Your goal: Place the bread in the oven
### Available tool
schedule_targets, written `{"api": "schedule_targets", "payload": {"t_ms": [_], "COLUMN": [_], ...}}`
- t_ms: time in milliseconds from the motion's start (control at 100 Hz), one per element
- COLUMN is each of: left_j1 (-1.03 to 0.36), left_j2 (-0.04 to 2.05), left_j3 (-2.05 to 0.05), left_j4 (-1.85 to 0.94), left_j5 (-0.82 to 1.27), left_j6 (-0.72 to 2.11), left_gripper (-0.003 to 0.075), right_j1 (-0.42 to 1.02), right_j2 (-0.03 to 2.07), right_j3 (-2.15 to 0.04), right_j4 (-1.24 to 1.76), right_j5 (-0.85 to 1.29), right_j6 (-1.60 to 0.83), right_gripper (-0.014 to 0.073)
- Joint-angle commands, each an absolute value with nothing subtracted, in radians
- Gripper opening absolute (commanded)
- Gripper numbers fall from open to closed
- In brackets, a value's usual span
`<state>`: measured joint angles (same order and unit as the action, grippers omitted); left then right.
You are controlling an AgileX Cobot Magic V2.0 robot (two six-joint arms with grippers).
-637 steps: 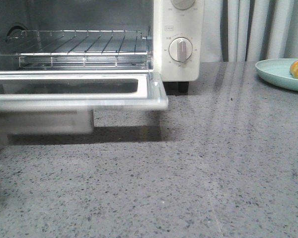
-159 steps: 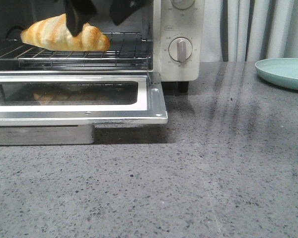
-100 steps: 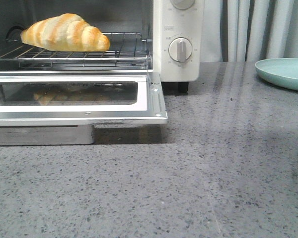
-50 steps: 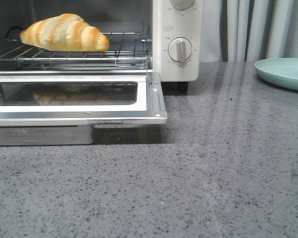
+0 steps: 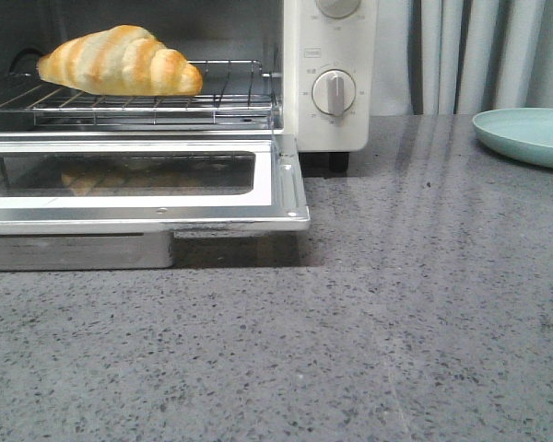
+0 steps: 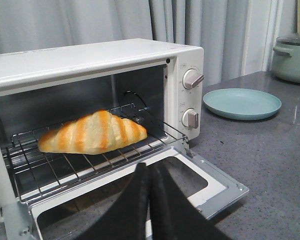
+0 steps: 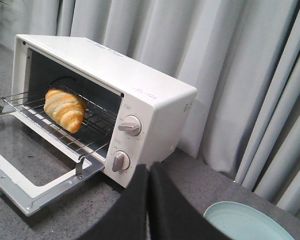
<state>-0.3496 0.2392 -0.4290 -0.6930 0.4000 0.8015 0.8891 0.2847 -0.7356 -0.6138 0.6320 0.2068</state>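
Observation:
The bread [image 5: 120, 61], a golden-orange roll with cream stripes, lies on the wire rack [image 5: 230, 92] inside the cream-white oven [image 5: 330, 55]. The oven's glass door [image 5: 286, 189] is dropped open. The bread also shows in the left wrist view [image 6: 92, 132] and the right wrist view [image 7: 65, 110]. My left gripper [image 6: 149, 170] is shut and empty, held in front of the open door, apart from the bread. My right gripper [image 7: 148, 170] is shut and empty, off to the oven's right, near its dials [image 7: 121, 161]. Neither gripper shows in the front view.
A pale teal plate [image 5: 525, 136] sits empty on the grey speckled counter to the right of the oven; it also shows in the left wrist view [image 6: 241, 103]. A lidded pot [image 6: 292, 57] stands farther right. Grey curtains hang behind.
The plate held bread and the rack was bare earliest. A gripper set the bread on the rack, let go and withdrew from the front view. Nothing has moved over the last second.

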Motion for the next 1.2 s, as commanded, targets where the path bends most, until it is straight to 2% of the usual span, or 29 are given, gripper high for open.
{"api": "schedule_targets", "payload": {"t_ms": [0,340,440,560,670,750,800,1190], "left_j1": [-0.345,-0.345,-0.335,-0.29,-0.228,-0.185,-0.166,-0.095], "left_j2": [0.259,0.244,0.172,0.041,-0.036,-0.02,-0.025,-0.033], "left_j3": [-0.453,-0.429,-0.408,-0.342,-0.264,-0.241,-0.225,-0.065], "left_j4": [-0.723,-0.731,-0.679,-0.56,-0.339,-0.077,-0.017,-0.044], "left_j5": [0.347,0.342,0.338,0.232,0.169,0.227,0.255,0.304], "left_j6": [0.8,0.8,0.801,0.786,0.508,0.222,0.118,0.092], "left_gripper": [-0.0021,-0.0021,-0.0021,-0.0021,-0.0021,-0.0021,-0.0021,-0.0021], "right_j1": [0.882,0.882,0.882,0.882,0.882,0.882,0.882,0.882], "right_j2": [0.295,0.295,0.295,0.295,0.295,0.295,0.295,0.295], "right_j3": [-0.757,-0.757,-0.757,-0.757,-0.757,-0.757,-0.757,-0.757], "right_j4": [-0.648,-0.648,-0.648,-0.648,-0.65,-0.644,-0.644,-0.644], "right_j5": [0.571,0.571,0.571,0.571,0.571,0.574,0.577,0.582], "right_j6": [0.211,0.211,0.211,0.211,0.211,0.211,0.211,0.211], "right_gripper": [-0.006,-0.006,-0.006,-0.006,-0.006,-0.006,-0.006,-0.006]}}
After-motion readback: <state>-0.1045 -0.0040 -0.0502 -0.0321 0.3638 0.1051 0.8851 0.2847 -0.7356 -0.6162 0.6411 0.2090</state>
